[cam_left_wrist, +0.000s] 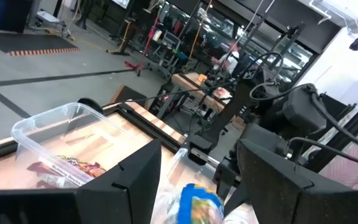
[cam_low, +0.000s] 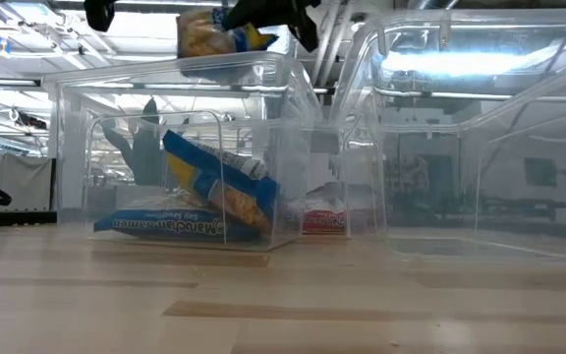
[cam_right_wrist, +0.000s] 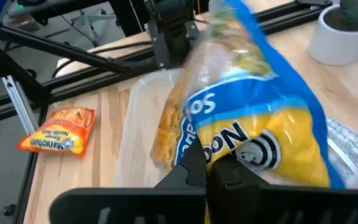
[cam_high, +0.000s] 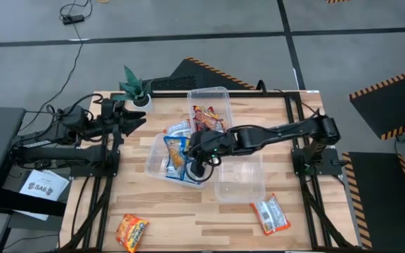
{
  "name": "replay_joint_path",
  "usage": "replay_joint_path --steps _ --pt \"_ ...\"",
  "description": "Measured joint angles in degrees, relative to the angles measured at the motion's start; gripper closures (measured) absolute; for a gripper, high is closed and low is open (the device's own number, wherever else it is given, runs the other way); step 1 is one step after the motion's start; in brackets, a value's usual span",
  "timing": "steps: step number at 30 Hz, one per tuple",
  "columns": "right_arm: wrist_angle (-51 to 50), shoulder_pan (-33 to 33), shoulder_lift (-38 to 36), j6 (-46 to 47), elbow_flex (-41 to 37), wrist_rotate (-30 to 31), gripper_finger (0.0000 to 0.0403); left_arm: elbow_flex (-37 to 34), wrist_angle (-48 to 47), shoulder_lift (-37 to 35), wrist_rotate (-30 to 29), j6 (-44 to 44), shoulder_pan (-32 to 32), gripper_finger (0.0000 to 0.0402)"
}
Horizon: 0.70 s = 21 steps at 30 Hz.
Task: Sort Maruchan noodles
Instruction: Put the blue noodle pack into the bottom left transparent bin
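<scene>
Right now my right gripper [cam_right_wrist: 209, 163] is pinched nearly closed on a blue-and-yellow noodle packet [cam_right_wrist: 253, 124], holding it by its edge above the left clear bin [cam_high: 157, 165]. From table height the packet hangs just over that bin's rim, clear of the blue packets [cam_low: 199, 197] already lying inside. Just beyond, the far bin [cam_high: 213, 98] holds red packets [cam_high: 207, 118], and the near right bin [cam_high: 241, 186] sits beside my arm. Farther out on the wood, an orange packet [cam_high: 131, 232] lies near the front left edge and a red-and-white packet [cam_high: 270, 214] near the front right. My left gripper [cam_high: 133, 118] waits off at the table's left side by the small potted plant [cam_high: 136, 88], fingers spread apart and empty.
</scene>
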Motion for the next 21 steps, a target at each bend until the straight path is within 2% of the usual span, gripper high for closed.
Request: replay_joint_path --steps 13,17,21 --pt "-0.1 -0.2 0.1 2.6 0.4 -0.4 0.0347 0.0 -0.1 0.0 0.0 0.9 0.0 0.0205" --pt "0.2 -0.2 0.0 2.6 0.4 -0.4 0.0306 0.0 -0.1 0.0 0.0 0.9 0.0 0.0205" --pt "0.2 -0.4 -1.2 2.6 0.4 -0.3 0.0242 0.0 -0.1 0.0 0.0 1.1 0.0 0.0205"
